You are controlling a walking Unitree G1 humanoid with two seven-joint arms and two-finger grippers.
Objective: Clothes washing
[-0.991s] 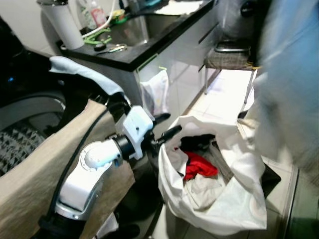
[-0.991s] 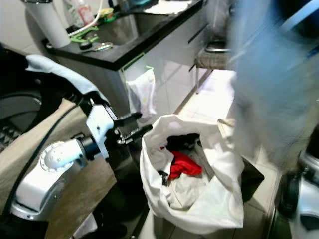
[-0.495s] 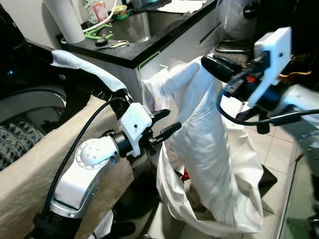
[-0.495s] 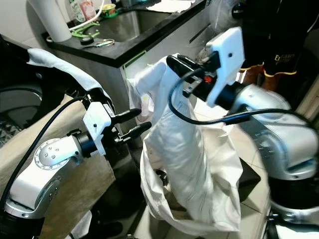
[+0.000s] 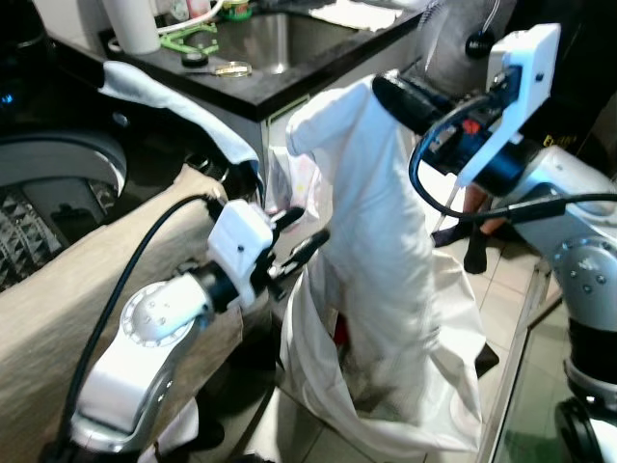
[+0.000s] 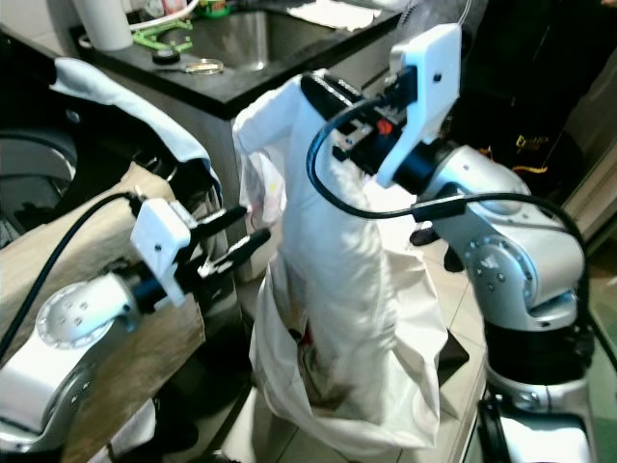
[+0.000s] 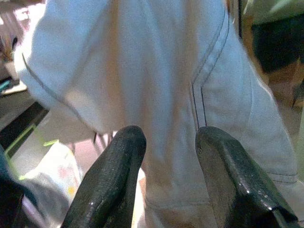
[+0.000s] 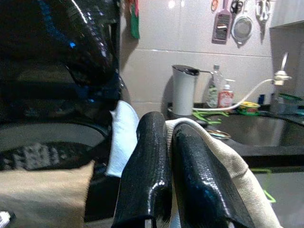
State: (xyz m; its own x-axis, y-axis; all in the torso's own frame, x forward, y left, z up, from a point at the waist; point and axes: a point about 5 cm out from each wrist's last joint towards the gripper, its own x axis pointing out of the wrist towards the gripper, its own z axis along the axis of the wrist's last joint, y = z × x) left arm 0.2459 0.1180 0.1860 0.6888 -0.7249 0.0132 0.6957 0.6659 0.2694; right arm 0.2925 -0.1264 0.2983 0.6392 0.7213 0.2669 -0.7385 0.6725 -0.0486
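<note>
Right gripper (image 5: 390, 90) clenched on top of long white cloth garment (image 5: 371, 241); fabric pinched between both black fingers (image 8: 147, 161), rest hanging straight below fingertips into open white fabric laundry bag (image 5: 318, 376) on tiled floor. Left gripper (image 5: 301, 234) parted, holding nothing, fingertips pointing at hanging garment, just beside it. Beige cloth (image 5: 58, 318) draped under left arm. Black countertop with steel sink (image 5: 280, 39) beyond.

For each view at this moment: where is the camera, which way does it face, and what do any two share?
Eye views: head, looking forward and down at the laundry bag; both arms show.
Left wrist view: along the open left gripper at the white garment.
Right wrist view: along the right gripper, shut on the garment, facing the sink counter.
Shared: left wrist and eye views both show the garment.
</note>
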